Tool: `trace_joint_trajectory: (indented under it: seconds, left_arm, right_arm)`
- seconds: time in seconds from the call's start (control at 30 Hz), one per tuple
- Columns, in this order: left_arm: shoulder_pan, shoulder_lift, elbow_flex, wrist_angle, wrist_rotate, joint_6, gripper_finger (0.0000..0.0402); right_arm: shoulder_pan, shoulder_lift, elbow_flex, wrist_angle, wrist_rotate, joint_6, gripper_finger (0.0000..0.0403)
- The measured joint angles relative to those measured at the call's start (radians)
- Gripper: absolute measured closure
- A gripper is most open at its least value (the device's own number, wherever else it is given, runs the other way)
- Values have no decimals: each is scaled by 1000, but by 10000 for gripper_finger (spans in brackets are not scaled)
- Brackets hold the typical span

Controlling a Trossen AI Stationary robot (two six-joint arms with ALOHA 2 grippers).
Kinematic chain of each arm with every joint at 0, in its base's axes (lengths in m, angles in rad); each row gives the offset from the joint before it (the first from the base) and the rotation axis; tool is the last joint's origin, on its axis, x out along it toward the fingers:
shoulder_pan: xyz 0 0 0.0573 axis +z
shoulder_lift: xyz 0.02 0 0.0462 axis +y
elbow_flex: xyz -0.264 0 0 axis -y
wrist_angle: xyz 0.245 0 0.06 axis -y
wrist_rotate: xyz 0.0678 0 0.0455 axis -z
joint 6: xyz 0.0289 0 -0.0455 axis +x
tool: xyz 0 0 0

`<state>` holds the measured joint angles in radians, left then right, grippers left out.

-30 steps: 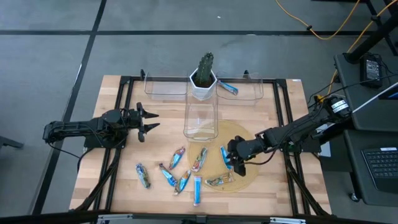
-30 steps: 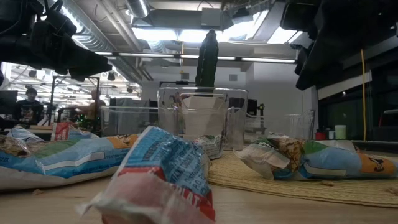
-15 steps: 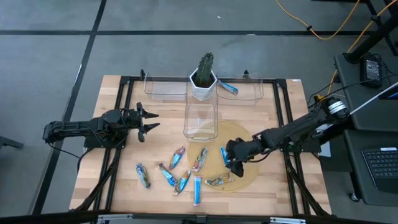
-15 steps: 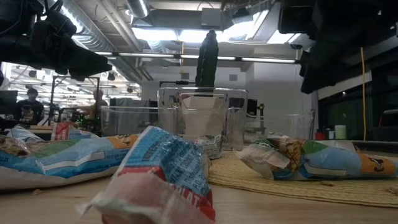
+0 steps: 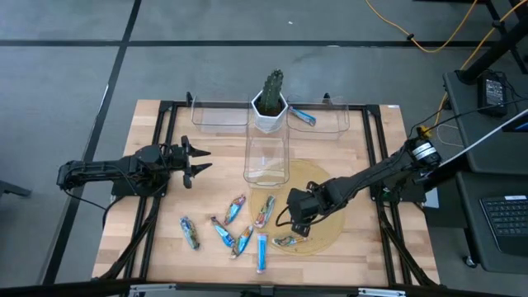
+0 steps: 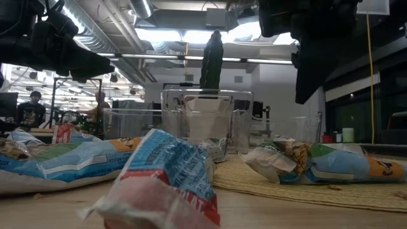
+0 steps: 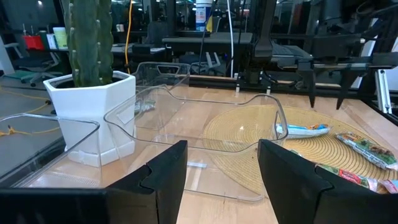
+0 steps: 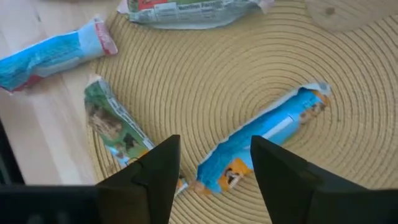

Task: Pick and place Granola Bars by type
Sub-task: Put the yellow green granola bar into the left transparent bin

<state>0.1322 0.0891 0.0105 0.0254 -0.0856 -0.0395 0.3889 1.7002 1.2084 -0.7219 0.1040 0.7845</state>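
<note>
Several granola bars lie flat at the near centre of the table, bright blue ones [image 5: 261, 252] and green-brown ones [image 5: 265, 210]. One more blue bar [image 5: 303, 117] lies in the far right clear bin. My right gripper [image 8: 214, 180] is open and points steeply down over the round woven mat [image 5: 323, 183]. Below its spread fingers lies a blue bar [image 8: 267, 134], with a green bar [image 8: 118, 134] beside it. The low view shows this gripper [image 6: 311, 63] well above the table. My left gripper [image 5: 198, 161] waits open at the left, pointing level.
A cactus in a white pot [image 5: 270, 103] stands at the far centre between two clear bins [image 5: 221, 113], [image 5: 330, 122]. A third clear bin [image 5: 266, 157] stands in front of the pot. Black rails [image 5: 165, 148] run along the table's sides.
My right gripper has travelled over the mat toward the table's left edge and tipped more steeply downward, so it now covers the blue bar in the high view. The bars have kept their places.
</note>
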Motion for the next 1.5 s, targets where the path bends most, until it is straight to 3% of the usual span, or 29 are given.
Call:
trace_joint_trajectory:
  seconds: [0.2,0.43,0.77,0.97,1.5]
  left_arm:
    - [0,0,0,0,0,0,210]
    - [0,0,0,0,0,0,212]
    - [0,0,0,0,0,0,212]
    - [0,0,0,0,0,0,211]
    - [0,0,0,0,0,0,211]
  right_arm:
    - [-1,24,6,4,8,6,206]
    - [-46,39,6,-22,102,35,199]
    - [-94,41,4,-77,116,21,132]
    - [-114,41,-40,-56,112,27,104]
    - [-163,40,-165,129,34,47,102]
